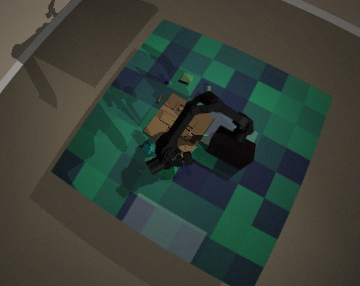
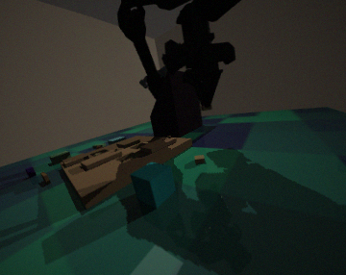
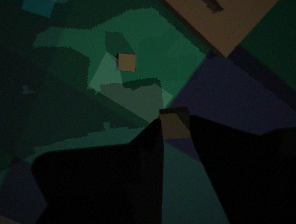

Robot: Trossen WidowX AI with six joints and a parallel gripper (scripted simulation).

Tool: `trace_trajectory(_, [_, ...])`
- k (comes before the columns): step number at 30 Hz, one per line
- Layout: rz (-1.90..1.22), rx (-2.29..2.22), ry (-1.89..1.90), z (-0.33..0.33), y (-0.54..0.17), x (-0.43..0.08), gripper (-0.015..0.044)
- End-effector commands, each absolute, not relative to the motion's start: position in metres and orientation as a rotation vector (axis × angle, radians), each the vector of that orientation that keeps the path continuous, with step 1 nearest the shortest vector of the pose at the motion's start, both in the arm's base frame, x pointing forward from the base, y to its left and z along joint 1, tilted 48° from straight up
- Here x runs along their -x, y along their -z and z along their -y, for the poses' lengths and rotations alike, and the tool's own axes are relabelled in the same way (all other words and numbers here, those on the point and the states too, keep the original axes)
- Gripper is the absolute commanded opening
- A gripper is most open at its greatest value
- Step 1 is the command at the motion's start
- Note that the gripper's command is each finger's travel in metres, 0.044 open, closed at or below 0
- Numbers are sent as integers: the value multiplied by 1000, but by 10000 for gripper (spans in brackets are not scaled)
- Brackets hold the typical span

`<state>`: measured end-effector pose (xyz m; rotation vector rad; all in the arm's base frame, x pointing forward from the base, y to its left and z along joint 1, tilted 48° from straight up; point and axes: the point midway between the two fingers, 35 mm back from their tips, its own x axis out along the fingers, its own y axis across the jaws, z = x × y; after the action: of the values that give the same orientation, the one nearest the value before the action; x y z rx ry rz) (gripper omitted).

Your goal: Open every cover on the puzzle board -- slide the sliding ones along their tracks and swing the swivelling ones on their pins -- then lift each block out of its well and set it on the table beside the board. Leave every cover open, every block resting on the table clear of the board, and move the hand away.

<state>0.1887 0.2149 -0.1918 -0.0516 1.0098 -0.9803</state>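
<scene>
Gripping: one small tan block, pinched between the fingertips of the one gripper, up over the mat.
Boards: one puzzle board, lower than the fingers and off to their side.
Loose pieces: seven in the exterior view, all down on the mat, clear of the fingers.
Nearest those fingers: one tan cube, upper left of the tips in the wrist view; one teal cube, farther out.

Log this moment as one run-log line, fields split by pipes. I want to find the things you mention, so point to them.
claw (image 2: 208, 108) (image 3: 174, 123): shut on tan block (image 3: 175, 125) | position: beyond the puzzle board's edge (image 2: 154, 155) (image 3: 199, 41), above table | teal block (image 2: 155, 185) (image 3: 39, 7): on table beside board | release: pending
</scene>
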Motion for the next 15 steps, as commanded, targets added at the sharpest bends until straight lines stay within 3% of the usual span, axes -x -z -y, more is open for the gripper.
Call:
trace_trajectory(1, [-1009, 42, 985, -212, 198, -190, 80])
trace_trajectory(15, [-1009, 42, 985, -197, 214, -195, 80])
